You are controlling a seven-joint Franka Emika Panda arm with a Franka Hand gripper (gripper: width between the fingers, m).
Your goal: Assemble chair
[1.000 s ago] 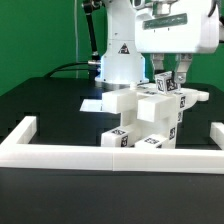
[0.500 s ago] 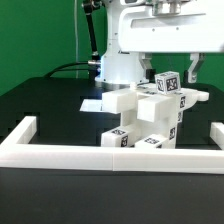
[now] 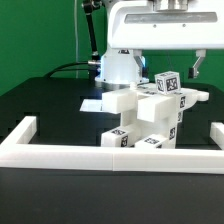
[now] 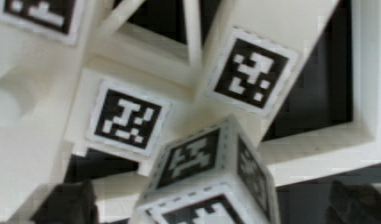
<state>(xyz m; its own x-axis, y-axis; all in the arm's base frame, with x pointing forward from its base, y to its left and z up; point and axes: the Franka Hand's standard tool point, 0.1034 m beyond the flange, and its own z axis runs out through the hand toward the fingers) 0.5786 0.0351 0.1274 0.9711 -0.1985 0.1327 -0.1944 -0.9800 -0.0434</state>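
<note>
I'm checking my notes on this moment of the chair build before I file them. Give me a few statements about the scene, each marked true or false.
1. The gripper is clamped on a piece of the chair. False: its jaws stand open above the chair and hold nothing.
2. The chair stands within the white border frame. True.
3. The table is white. False: it is black.
4. The chair's pieces bear black-and-white square tags. True.
5. The backdrop is red. False: it is green.
</note>
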